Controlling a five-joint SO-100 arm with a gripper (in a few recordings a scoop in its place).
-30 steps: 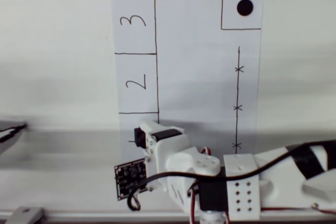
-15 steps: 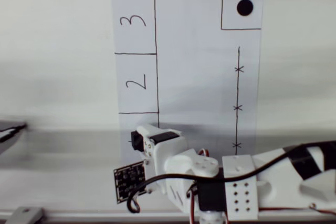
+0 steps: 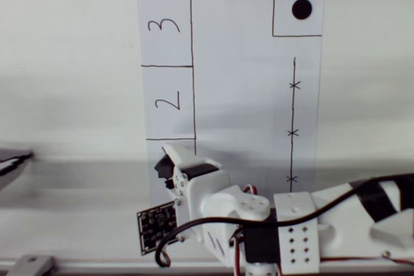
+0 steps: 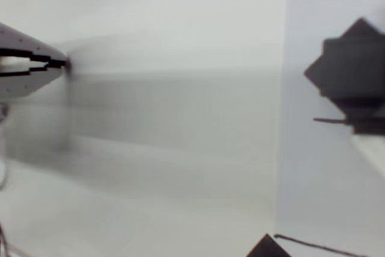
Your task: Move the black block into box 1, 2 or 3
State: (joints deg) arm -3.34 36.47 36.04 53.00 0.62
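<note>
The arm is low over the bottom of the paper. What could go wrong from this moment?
1. In the wrist view the black block sits inside box 1, but a nudge from the hand may still push it onto a line.
2. The wrist view is blurred, and I cannot tell if the hand grips the block firmly, so the block may slip.
</note>
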